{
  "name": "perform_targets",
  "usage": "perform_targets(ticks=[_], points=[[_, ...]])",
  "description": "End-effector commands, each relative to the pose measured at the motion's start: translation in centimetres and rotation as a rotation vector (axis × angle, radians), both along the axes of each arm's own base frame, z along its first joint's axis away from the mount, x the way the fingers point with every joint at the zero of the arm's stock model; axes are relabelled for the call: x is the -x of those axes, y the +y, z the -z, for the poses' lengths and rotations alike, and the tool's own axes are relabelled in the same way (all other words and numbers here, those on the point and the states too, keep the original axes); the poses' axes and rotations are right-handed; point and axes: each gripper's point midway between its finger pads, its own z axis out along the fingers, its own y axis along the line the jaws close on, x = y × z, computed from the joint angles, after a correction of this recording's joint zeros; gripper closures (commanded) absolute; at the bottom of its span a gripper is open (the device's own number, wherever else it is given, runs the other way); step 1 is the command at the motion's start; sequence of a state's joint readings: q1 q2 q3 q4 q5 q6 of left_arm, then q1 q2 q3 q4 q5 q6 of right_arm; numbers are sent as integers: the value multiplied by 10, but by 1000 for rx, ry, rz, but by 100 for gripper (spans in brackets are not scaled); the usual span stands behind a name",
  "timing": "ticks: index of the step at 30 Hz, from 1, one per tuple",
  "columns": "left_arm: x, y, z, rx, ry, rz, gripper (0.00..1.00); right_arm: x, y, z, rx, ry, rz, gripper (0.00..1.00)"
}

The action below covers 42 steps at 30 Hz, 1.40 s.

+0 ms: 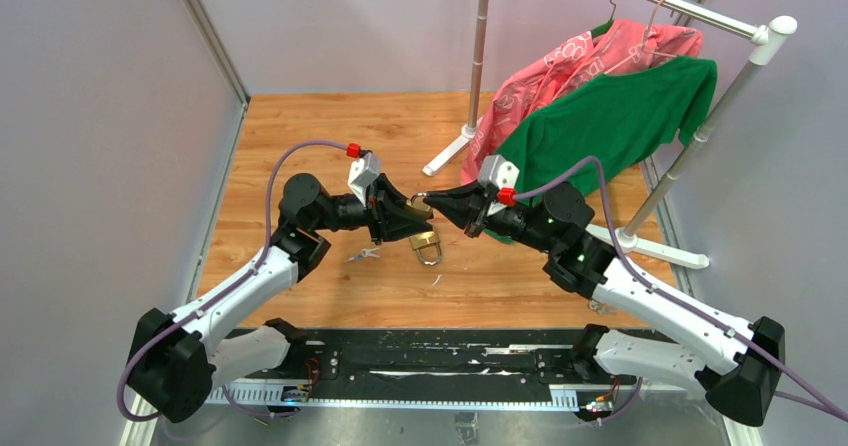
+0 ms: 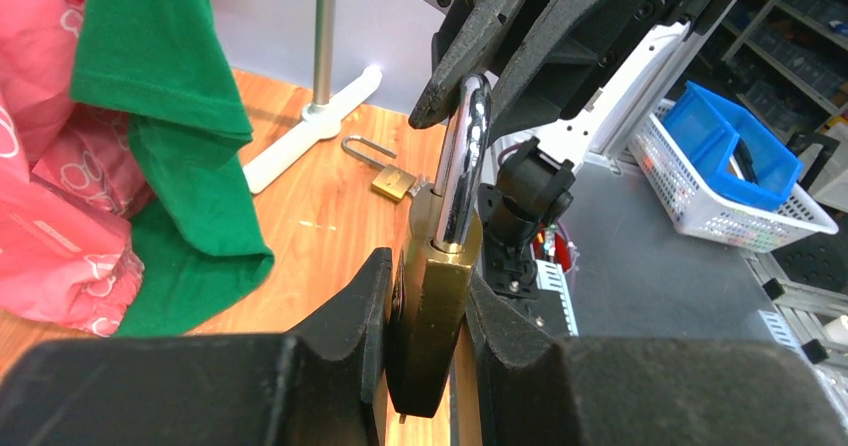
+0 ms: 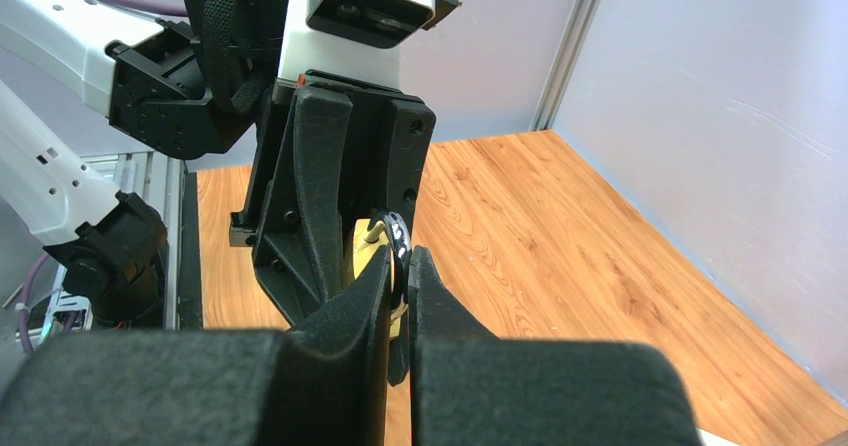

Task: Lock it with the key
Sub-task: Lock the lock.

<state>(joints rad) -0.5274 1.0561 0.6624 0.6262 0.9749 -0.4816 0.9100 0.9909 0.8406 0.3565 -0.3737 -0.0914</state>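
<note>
Closest to me, the left gripper [image 2: 430,271] has its two black fingers [image 2: 350,326] clenched on the brass body of a padlock [image 2: 430,336], gripping its flat faces and holding it clear of the table [image 1: 330,126]. From the lock's top the steel shackle [image 2: 462,156] rises towards twelve o'clock, and the right gripper [image 2: 465,106] pinches its curved end, jaws nearly together on the metal. Seen from the right wrist, the shackle sits in the narrow slit between that gripper's fingertips, with the left arm's hand directly behind it.

From overhead the two grippers meet tip to tip over the middle of the table, the left coming in from nine o'clock, the right from three. At six o'clock of the held lock, just beside it, a second padlock [image 1: 427,247] lies flat on the wood. At about eight o'clock, near the left wrist, lie the keys [image 1: 363,255], untouched. At two o'clock stands a rack [image 1: 690,6] carrying a green shirt [image 1: 610,116] and a pink garment [image 1: 570,66]
</note>
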Motion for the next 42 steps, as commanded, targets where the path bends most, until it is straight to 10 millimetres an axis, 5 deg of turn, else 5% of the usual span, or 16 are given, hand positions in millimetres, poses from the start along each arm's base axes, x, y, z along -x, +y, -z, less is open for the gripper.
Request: perform_targets(ticks=[1,14,32,36,42], points=[[13,36,-193,471,-526,-192,100,130,-45,247,723,711,-339,100],[10,47,-215,557,-595,-246,100,148,-32,262,668,823,-385,100],[10,52,-219,548,-657,-267,100,155,-33,266,701,899,-412,100],[17,43,-195,477,-651,-197,100,142,-32,255,686,842,-362,100],[-3,28,-132,290,-541,-199,100,101,-20,195,594,668,-268,100]])
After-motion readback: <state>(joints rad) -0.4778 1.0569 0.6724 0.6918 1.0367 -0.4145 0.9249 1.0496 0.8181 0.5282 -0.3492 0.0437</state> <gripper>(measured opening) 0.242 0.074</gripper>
